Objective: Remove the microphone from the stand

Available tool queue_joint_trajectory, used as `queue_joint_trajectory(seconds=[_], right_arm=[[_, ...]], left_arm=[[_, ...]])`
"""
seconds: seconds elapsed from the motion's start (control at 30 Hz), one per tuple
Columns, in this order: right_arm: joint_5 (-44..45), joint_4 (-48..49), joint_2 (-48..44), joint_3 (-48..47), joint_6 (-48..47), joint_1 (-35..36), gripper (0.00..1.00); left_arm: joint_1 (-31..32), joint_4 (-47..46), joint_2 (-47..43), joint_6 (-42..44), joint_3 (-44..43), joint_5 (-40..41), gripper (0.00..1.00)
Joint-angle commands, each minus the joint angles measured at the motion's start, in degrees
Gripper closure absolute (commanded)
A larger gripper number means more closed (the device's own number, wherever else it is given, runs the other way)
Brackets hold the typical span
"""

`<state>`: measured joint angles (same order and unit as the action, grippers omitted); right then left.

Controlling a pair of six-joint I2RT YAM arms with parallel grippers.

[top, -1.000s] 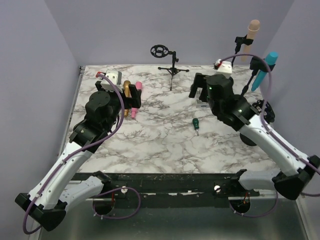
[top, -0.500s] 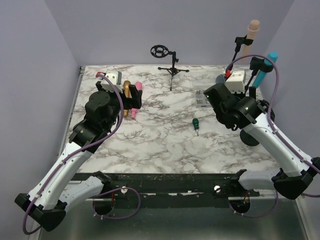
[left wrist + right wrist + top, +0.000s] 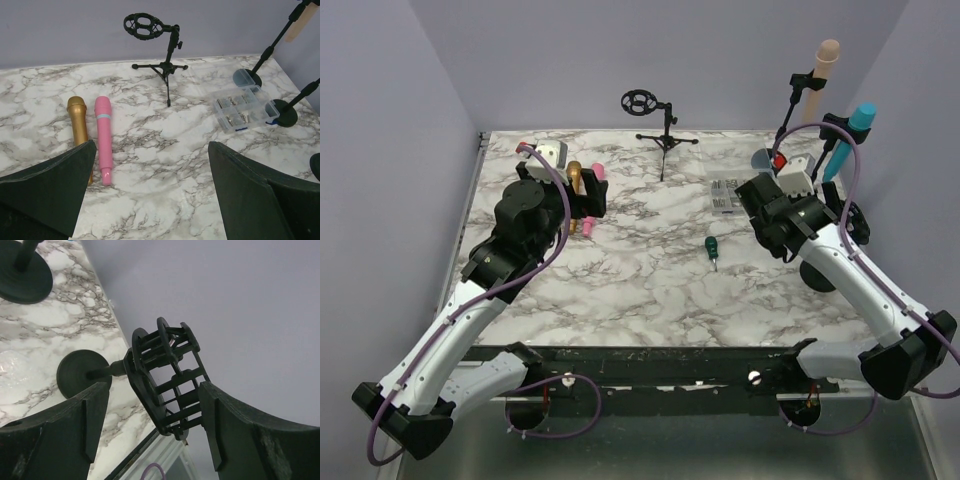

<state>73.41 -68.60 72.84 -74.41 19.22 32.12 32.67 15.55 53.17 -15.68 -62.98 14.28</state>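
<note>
Four mics: a gold mic (image 3: 77, 125), a pink mic (image 3: 103, 137), a beige mic (image 3: 827, 58) and a teal mic (image 3: 860, 118). Probably four stands, though they crowd together at the right: a tripod stand (image 3: 167, 70), a rear pole stand (image 3: 272, 47), a side pole stand (image 3: 286, 114) and a cage stand (image 3: 165, 375). One clear box (image 3: 245, 107). One screwdriver (image 3: 711, 247).

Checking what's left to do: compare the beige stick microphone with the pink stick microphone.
The beige stick microphone stands nearly upright; the pink stick microphone lies flat. Beige is clipped atop a black stand at the back right; pink rests loose on the marble table. Both are slim handheld microphones.
</note>
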Motion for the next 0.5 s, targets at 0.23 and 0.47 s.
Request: queue_joint_trajectory(seconds=[0.23,0.47], right_arm=[[-1.6,7.6,1.7,5.0,-5.9,-3.7,0.39],[-0.2,7.2,4.0,4.9,-6.0,-3.8,0.59]], left_arm=[[0.4,-0.1,0.3,-0.9,-1.4,-1.9,0.01],[1.1,-0.2,0.2,-0.3,-1.4,-1.0,0.01]])
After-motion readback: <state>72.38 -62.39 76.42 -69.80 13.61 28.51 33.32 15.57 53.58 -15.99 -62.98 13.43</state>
